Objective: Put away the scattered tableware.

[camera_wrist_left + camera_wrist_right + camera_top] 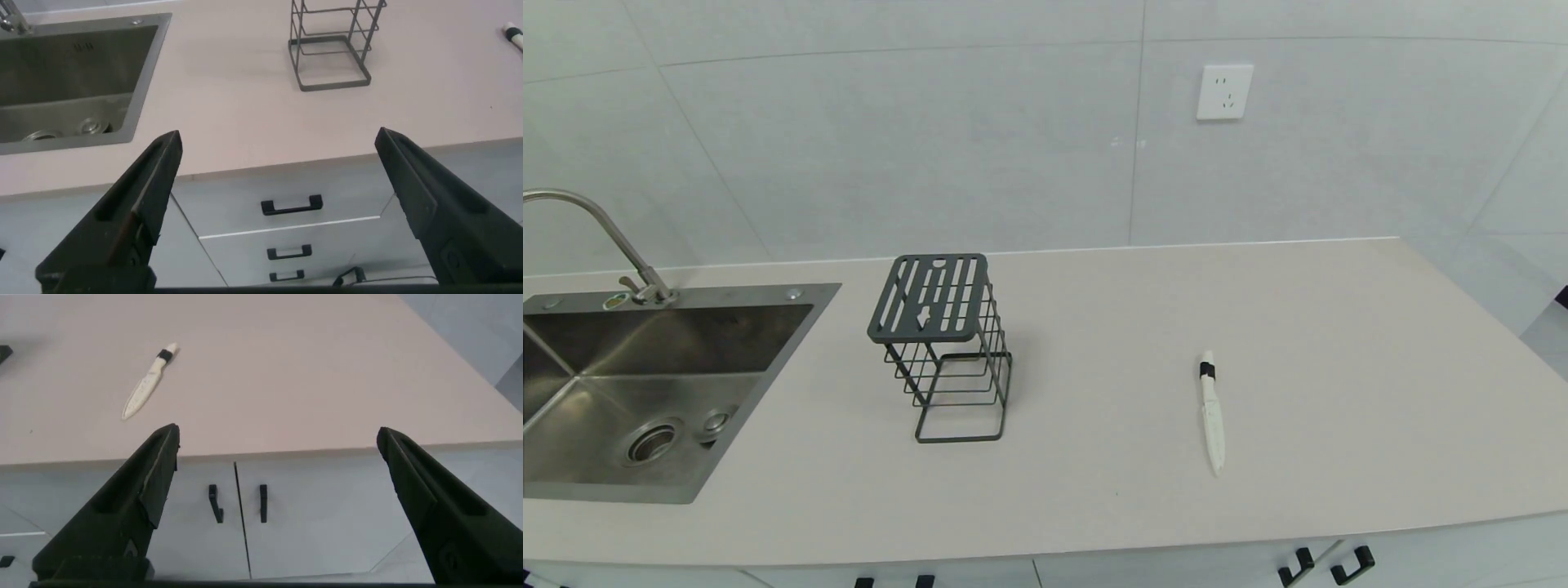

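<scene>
Left fingers [139, 204] spread wide, empty, out in front of worktop [1339, 327] edge. Right fingers [131, 498] likewise apart, empty, facing knife [149, 382]. Knife lies flat on worktop, well right of wire rack [943, 351], tip toward front edge. Step, likely: right arm reaches, pinches knife near black band, lifts level, lowers it blade-first through rack's top slot. Count: one knife, one rack, one sink [572, 343].

Nothing here can be read: no word, number or sign. A small round sticker [615, 301] sits on the rim of the sink [768, 292], just beside the foot of the tap [613, 232], but its print is too small to make out.
</scene>
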Robot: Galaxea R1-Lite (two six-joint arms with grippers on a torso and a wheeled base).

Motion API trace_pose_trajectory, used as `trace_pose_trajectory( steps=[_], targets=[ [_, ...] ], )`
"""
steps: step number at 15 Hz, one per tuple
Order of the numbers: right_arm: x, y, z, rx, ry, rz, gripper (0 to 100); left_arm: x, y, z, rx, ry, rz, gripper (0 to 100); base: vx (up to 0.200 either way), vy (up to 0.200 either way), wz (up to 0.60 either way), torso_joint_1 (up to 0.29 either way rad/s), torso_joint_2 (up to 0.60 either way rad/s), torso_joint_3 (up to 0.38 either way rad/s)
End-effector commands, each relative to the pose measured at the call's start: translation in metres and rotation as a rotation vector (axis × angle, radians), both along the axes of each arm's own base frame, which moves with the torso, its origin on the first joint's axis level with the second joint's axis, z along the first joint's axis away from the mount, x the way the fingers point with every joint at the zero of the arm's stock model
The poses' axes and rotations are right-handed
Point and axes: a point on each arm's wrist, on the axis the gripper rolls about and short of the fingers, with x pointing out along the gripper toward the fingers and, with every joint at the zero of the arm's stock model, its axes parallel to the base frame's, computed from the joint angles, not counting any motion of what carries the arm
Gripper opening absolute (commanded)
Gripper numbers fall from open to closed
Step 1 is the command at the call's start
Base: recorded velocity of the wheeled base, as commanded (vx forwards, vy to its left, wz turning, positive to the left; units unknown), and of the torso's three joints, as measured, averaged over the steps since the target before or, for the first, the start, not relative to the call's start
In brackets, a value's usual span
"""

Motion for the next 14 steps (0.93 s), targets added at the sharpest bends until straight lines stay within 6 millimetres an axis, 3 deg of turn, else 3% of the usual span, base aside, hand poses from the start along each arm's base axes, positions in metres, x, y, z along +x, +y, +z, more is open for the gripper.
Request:
trace_pose_trajectory(
  steps=[1, 5, 8, 14],
  targets=[
    [0.0, 0.0, 0.0, 0.002, 0.0, 0.001, 100, 0.0001, 0.0, 0.0, -0.001, 0.001, 0.001, 100, 0.0, 0.0, 0.0, 0.188, -0.34, -0.154],
    [0.0, 0.0, 0.0, 0.0, 0.0, 0.001, 100, 0.0001, 0.0, 0.0, -0.002, 0.001, 0.001, 100, 0.0, 0.0, 0.0, 0.023, -0.04, -0.018],
    [0.0, 0.0, 0.0, 0.0, 0.0, -0.001, 100, 0.0001, 0.0003, 0.0, -0.005, 0.001, 0.013, 100, 0.2, 0.0, 0.0, -0.002, 0.0, 0.002],
    [0.0, 0.0, 0.0, -0.001, 0.0, 0.001, 100, 0.0001, 0.0003, 0.0, -0.005, 0.001, 0.013, 100, 0.0, 0.0, 0.0, 0.0, 0.0, 0.0]
  ],
)
